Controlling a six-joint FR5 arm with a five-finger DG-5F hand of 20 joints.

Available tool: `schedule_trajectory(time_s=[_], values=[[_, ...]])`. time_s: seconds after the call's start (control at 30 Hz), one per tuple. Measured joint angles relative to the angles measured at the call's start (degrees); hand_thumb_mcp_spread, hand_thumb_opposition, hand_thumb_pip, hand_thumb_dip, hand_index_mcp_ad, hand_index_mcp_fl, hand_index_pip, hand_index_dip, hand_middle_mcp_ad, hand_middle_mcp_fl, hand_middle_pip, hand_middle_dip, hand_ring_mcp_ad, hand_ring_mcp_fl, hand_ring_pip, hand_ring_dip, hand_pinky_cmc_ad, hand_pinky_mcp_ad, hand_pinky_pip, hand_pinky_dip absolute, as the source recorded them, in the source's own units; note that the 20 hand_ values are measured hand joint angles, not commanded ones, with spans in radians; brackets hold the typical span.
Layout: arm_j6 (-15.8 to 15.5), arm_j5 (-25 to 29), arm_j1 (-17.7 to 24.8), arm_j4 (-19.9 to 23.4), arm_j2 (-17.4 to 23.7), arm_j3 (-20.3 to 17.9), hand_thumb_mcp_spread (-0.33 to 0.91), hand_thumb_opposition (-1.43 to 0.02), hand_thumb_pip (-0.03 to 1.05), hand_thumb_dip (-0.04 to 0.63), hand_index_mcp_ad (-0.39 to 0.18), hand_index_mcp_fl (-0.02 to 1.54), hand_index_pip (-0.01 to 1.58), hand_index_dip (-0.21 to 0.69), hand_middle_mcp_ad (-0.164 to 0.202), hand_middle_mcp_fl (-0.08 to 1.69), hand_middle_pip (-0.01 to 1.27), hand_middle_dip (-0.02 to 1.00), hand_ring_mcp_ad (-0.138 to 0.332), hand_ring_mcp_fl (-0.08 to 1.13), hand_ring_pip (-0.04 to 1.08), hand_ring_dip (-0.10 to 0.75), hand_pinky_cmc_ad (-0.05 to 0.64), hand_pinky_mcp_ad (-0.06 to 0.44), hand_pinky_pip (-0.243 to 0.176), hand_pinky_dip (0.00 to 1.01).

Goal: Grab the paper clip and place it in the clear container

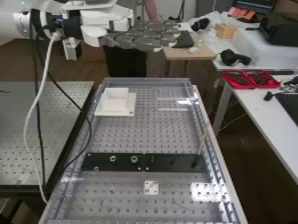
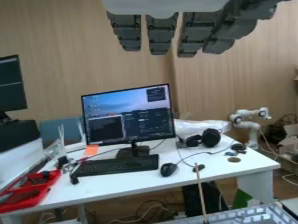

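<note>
- Nearest, low in the high view, a thin, faint line lies on the bench point(image 1: 159, 132), possibly the paper clip point(image 1: 181, 205); it is too slight to be sure. If so, it lies flat and loose on the perforated top, and would need a fine fingertip pinch.
- Just beyond is a small white plate point(image 1: 151, 188) with holes, lying flat, perhaps a mounting piece.
- Next, a long black strip point(image 1: 166, 167) runs crosswise. Its round fittings suggest it is fixed there to locate or hold parts.
- At the strip's right end, a thin stick point(image 1: 203, 137) leans up and away, its dark lower end by the strip. Why it is propped there is unclear.
- Farther on, toward the left edge, a white block point(image 1: 116, 101) sits on a square base, probably a stand or fixture set aside from the working area. Which thing is meant as the clear container cannot be told.
- Above the far end, the white arm point(image 1: 90, 22) comes in from the upper left and holds the dark grey hand point(image 1: 143, 39) roughly level, pointing right. The fingers are straight and slightly spread, with nothing seen pinched. The hand is moving, well apart from the possible clip; lowering and turning the hand would likely come next.
- Beyond the hand, the wrist view faces a white desk point(image 2: 193, 175) with a monitor point(image 2: 130, 117), apparently just a workstation.
</note>
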Motion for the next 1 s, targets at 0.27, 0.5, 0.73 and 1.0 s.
schedule_trajectory(time_s=[0.27, 0.5, 0.73, 1.0], values=[[0.6, -0.4, -1.9, 4.5, -3.1, -2.3, 0.15, -0.24, 0.34, 0.038, -0.038, 0.01, 0.02, -0.012, 0.009, -0.02, 0.05, 0.03, 0.051, 0.00, 0.02, 0.024, 0.065, 0.063, -0.012, 0.09], [1.1, 0.3, -4.3, 7.5, -6.5, -3.7, 0.22, -0.57, 0.47, 0.054, -0.105, 0.01, 0.07, -0.037, 0.003, -0.02, 0.10, 0.09, 0.091, 0.00, 0.05, 0.058, 0.206, 0.213, -0.044, 0.24], [1.1, 1.4, -6.6, 10.5, -10.5, -4.2, 0.25, -0.66, 0.51, 0.094, -0.106, 0.04, 0.10, -0.052, 0.000, -0.02, 0.12, 0.12, 0.126, 0.00, 0.07, 0.087, 0.283, 0.250, -0.061, 0.31], [0.4, 1.6, -9.3, 13.4, -14.9, -4.0, 0.28, -0.71, 0.64, 0.138, -0.110, 0.11, 0.39, -0.051, 0.003, -0.02, 0.12, 0.13, 0.127, 0.00, 0.09, 0.087, 0.291, 0.246, -0.066, 0.33]])
